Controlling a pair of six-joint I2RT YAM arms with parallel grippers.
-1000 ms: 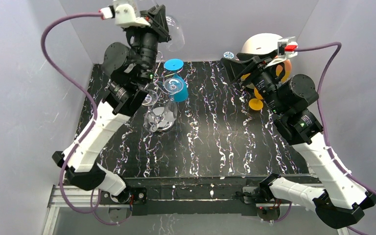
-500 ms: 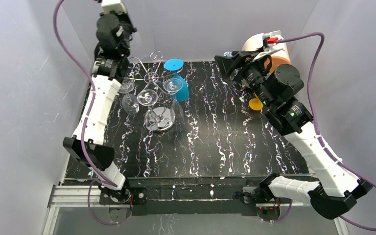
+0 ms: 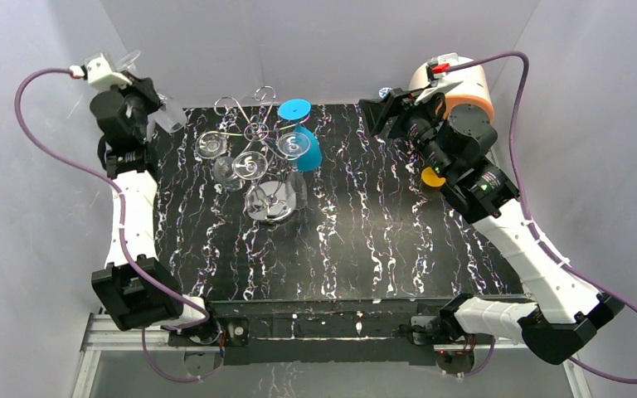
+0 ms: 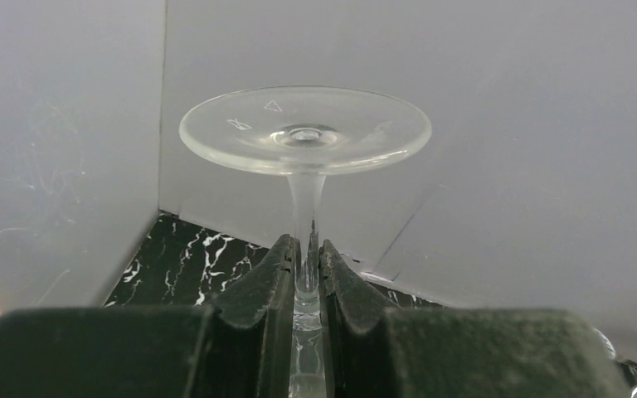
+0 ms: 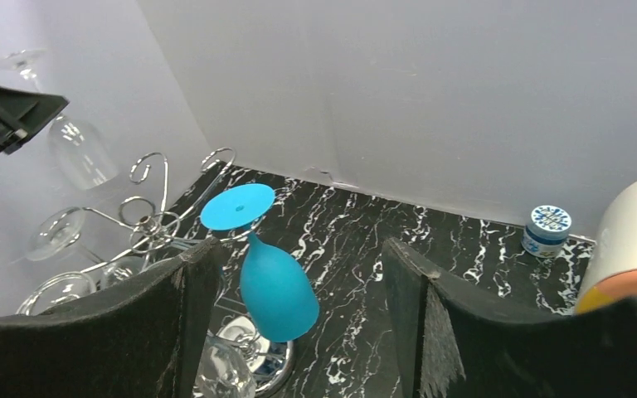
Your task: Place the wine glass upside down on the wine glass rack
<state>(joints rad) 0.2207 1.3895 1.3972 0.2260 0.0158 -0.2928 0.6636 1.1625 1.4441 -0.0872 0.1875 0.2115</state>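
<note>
The wine glass rack (image 3: 253,133) stands right of the left pincer (image 4: 305,269) and lower, with a blue glass (image 3: 303,148) and clear glasses (image 3: 250,164) hanging on it. The right pincer (image 3: 384,112) gapes wide, holding nothing. The left pincer is clamped on the stem of the wine glass (image 4: 305,133), foot up above its tips. It's flipped but not yet hung, so the carry across and slotting in are left.

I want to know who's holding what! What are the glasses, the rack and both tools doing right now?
Held glass: clear, foot up, in the air, away from the rack.
Left tool: shut on the held glass's stem.
Right tool: open, holding nothing.
Rack: standing upright.
Blue glass: hanging upside down on the rack.
Other clear glasses: hanging on the rack.
</note>
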